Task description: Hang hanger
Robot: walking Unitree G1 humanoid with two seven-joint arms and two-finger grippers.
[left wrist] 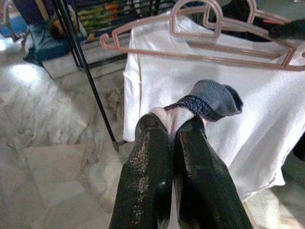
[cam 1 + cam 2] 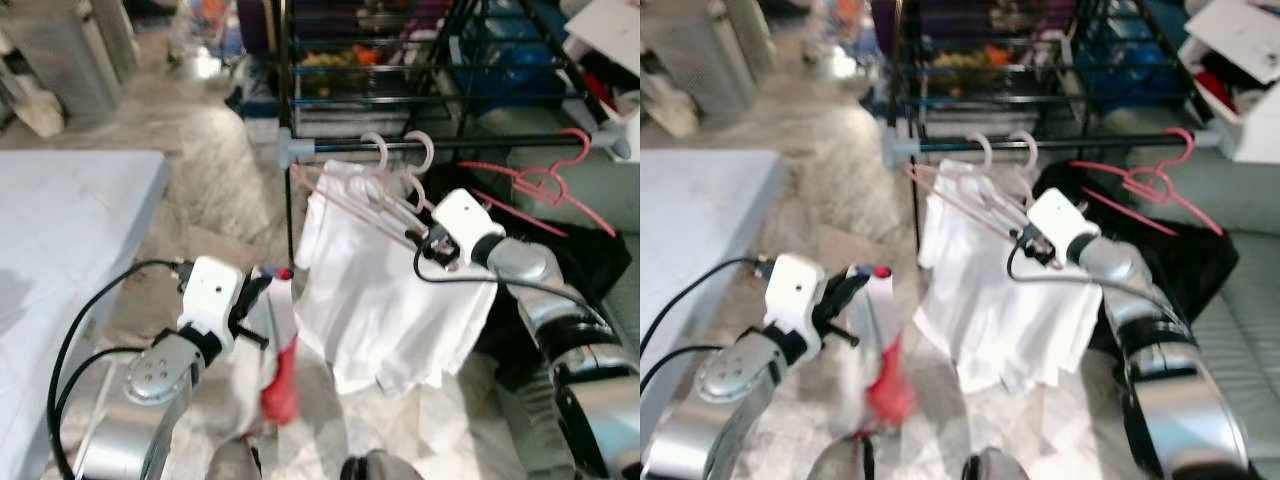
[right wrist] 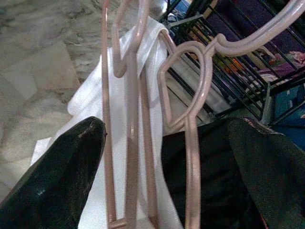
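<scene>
At the black rail [image 2: 480, 143], the right gripper [image 3: 167, 157] is spreading its fingers around two pale pink hangers [image 2: 385, 205] carrying a white shirt [image 2: 385, 300], hooks pointing up over the rail. The left gripper [image 1: 174, 126] is pinching a white and red cloth [image 1: 209, 98]. Marble floor [image 2: 200, 170] is lying below.
</scene>
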